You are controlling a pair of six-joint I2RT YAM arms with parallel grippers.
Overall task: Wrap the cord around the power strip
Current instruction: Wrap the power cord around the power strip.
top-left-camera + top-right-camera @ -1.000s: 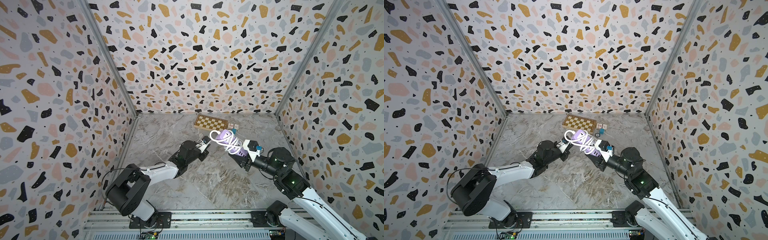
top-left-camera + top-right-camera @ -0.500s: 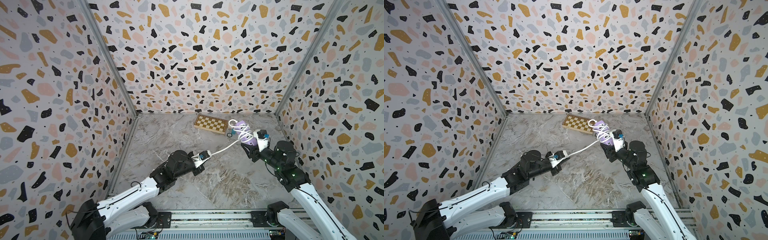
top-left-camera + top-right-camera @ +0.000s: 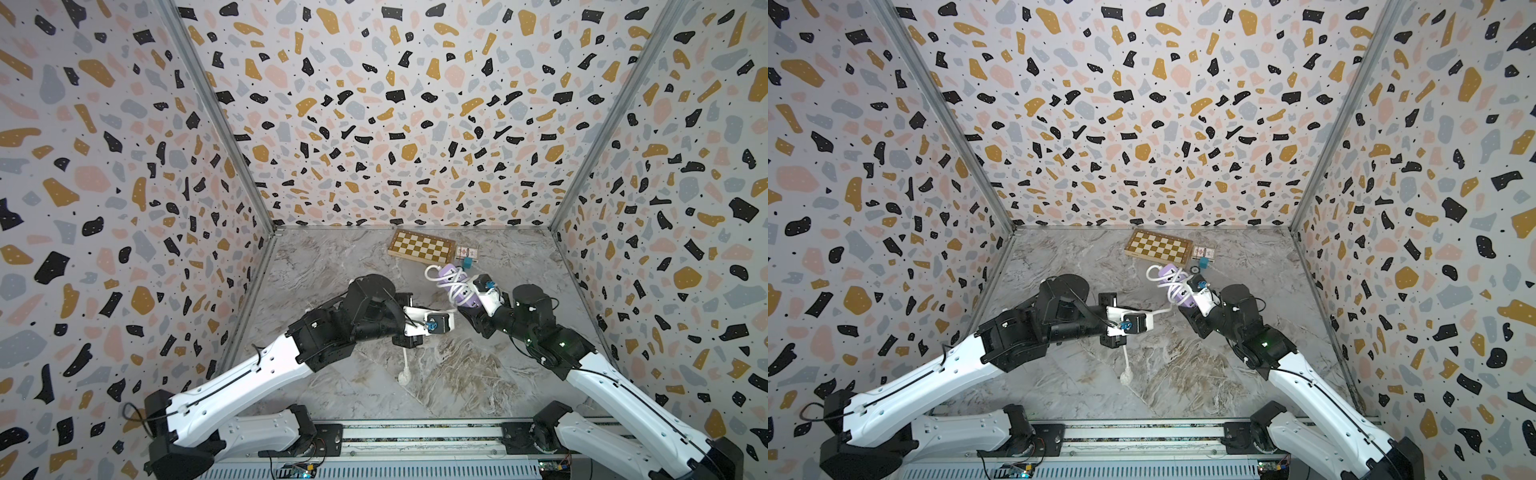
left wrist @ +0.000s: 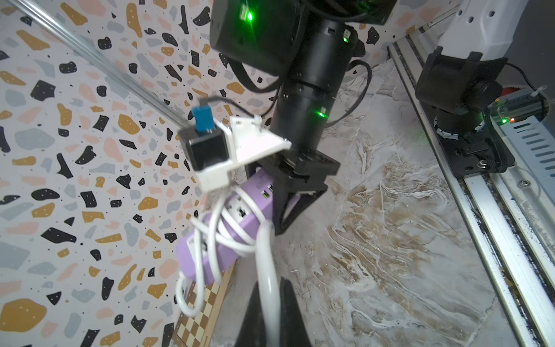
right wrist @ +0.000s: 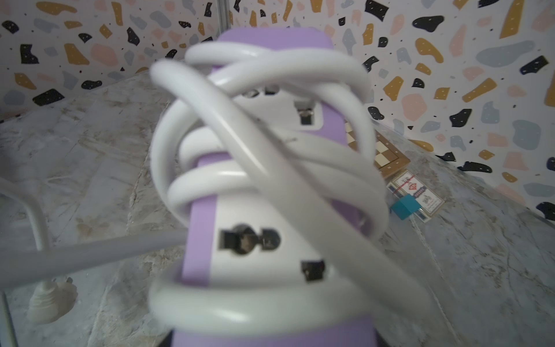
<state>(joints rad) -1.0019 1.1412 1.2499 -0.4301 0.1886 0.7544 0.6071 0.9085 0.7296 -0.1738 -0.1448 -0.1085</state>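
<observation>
— Right gripper [image 4: 270,195] clamps the port end of the power strip [image 3: 448,272], held at 1 o'clock from the table's [image 3: 478,386] middle, far end toward 11. Left gripper [image 4: 268,300] is pinched shut on the cord [image 3: 457,286].

— How will it handle?

— Light, rigid, slick plastic, I judge. The cord looks springy, so loose coils may slip. I'd regrip nearer the plug [image 3: 402,376], at 6 o'clock of my left gripper.

— Obstacles?

— Chessboard [image 3: 419,246], card box [image 3: 466,252] and blue block [image 3: 467,262] lie just past the strip, around 12 o'clock.

Lavender power strip [image 5: 198,234] tilted, off floor; white cord [image 5: 270,69] looped around it; plug [image 3: 402,377] near floor.
</observation>
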